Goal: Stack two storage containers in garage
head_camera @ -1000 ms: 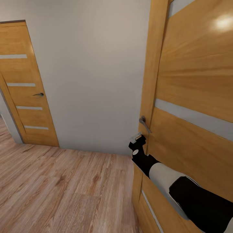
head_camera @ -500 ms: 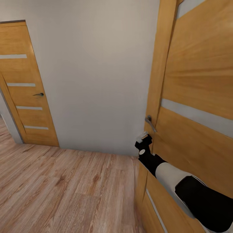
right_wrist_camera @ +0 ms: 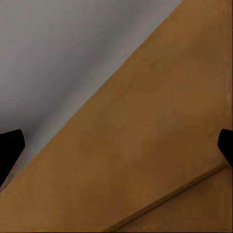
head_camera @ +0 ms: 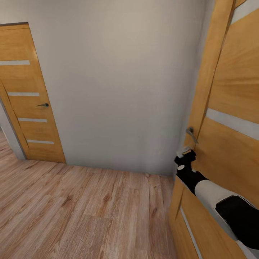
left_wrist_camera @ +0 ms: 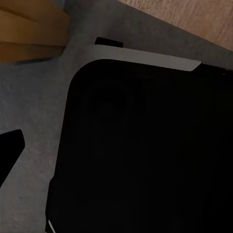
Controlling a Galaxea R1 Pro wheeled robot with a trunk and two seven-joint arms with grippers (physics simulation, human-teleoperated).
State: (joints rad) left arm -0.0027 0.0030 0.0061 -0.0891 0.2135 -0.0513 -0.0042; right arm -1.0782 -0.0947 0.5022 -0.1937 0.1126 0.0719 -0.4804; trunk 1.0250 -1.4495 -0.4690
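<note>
The two storage containers are out of view. My right gripper (head_camera: 185, 151) rests against the edge of a wooden door (head_camera: 230, 108), just below its metal lever handle (head_camera: 191, 133). In the right wrist view the right gripper (right_wrist_camera: 116, 145) is open, its black fingertips (right_wrist_camera: 9, 150) far apart with the door panel (right_wrist_camera: 145, 160) close in front and nothing between them. In the left wrist view the left gripper (left_wrist_camera: 116, 145) points at the robot's own black body (left_wrist_camera: 145, 155), one fingertip (left_wrist_camera: 8, 148) spread far to the side.
A light wood-plank floor (head_camera: 79, 208) runs up to an off-white wall (head_camera: 115, 86). A second wooden door (head_camera: 27, 93), closed, stands at the far left. The door by my right arm (head_camera: 216, 194) stands ajar and takes up the right side.
The door on the right has swung further away to the right, and my right gripper has followed it under the handle. The wall, floor and left door have not shifted.
</note>
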